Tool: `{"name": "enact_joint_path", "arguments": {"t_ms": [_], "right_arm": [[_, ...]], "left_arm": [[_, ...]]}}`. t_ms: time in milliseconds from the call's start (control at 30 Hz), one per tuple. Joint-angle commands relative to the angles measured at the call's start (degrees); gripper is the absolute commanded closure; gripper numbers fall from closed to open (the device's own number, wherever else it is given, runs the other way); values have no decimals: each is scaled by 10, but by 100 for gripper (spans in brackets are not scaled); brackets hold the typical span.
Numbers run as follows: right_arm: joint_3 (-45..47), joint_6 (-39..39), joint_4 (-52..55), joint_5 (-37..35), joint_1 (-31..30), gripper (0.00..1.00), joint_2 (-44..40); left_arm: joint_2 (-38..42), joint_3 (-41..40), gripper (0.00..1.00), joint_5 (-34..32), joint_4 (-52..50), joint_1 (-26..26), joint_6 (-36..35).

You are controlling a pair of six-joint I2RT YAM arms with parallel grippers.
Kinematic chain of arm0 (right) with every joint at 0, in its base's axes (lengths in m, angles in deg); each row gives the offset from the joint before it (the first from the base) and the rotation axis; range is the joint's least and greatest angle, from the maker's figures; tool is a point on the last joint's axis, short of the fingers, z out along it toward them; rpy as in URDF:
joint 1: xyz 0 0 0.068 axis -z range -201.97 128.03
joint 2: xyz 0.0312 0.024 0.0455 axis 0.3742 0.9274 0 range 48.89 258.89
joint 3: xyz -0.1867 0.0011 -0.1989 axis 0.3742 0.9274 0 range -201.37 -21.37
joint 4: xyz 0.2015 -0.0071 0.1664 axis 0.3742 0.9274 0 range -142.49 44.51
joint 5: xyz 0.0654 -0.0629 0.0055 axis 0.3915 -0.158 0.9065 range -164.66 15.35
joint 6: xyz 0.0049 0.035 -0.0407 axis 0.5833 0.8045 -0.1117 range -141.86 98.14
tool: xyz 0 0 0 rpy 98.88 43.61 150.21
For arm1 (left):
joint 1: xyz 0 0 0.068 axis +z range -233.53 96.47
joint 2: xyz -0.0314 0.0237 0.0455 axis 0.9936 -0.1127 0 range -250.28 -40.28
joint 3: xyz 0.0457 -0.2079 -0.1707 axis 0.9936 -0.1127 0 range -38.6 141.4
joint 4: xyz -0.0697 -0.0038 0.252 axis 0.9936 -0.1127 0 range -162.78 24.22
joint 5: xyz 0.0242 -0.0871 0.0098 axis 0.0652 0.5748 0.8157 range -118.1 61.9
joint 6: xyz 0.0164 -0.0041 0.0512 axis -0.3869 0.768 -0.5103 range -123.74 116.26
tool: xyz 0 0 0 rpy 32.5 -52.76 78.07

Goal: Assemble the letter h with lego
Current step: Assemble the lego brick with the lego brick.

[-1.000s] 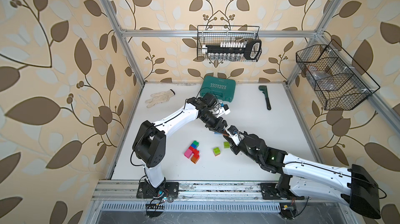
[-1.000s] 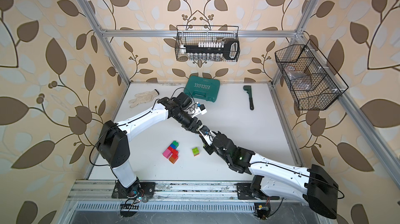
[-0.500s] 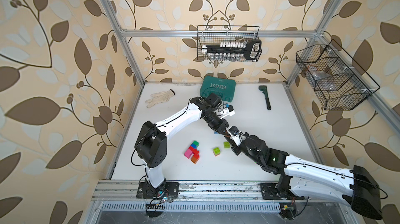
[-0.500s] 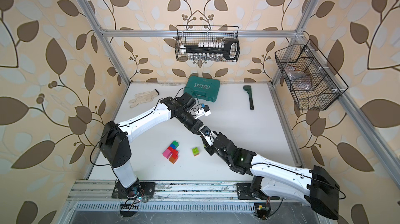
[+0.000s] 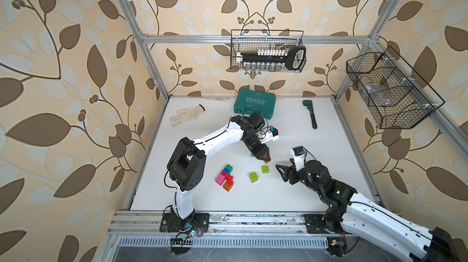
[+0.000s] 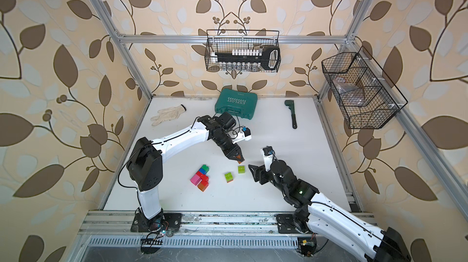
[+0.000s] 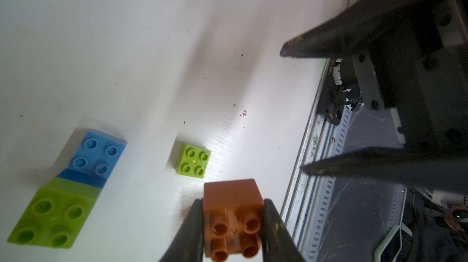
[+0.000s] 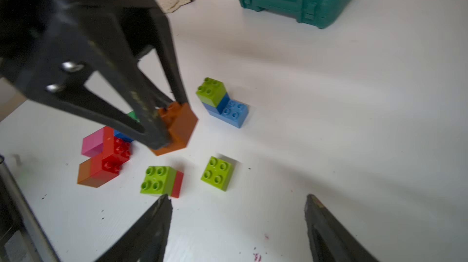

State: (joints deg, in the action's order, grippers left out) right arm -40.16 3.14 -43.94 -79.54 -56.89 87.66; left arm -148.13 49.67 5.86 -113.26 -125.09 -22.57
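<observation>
Left fingers point(image 7: 272, 225) clamped on an orange brick point(image 7: 231, 197), right fingers point(image 8: 154, 225) spread wide, empty, nearby: carrying step, seemingly; next, align it over the red-pink brick cluster point(image 8: 114, 157) beside the left fingers.

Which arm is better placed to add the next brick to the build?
Left. The left gripper is shut on the orange brick, ready to carry it to the red-pink brick cluster; the right gripper is open and empty.

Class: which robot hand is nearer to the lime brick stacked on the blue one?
Left. The left hand, gripping an orange brick, hangs right beside that stack; the open right hand is farther off, with a loose lime brick lying between.
</observation>
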Motion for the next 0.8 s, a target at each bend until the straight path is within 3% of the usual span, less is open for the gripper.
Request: {"name": "enact_joint_path", "arguments": {"t_ms": [0, 100, 200, 433, 767], "right_arm": [[-3, 98, 51, 144, 104, 21, 7], [-17, 109, 67, 227, 198, 19, 49], [-41, 97, 95, 246, 239, 18, 90], [-49, 92, 111, 235, 242, 8, 92], [-56, 81, 134, 228, 242, 8, 72]], "left_arm": [[8, -30, 82, -58, 30, -34, -107], [10, -60, 81, -109, 67, -62, -135], [-13, -50, 81, -131, 68, -73, -133], [-48, -36, 81, -184, 65, -87, -146], [-49, -38, 79, -215, 76, -93, -153]]}}
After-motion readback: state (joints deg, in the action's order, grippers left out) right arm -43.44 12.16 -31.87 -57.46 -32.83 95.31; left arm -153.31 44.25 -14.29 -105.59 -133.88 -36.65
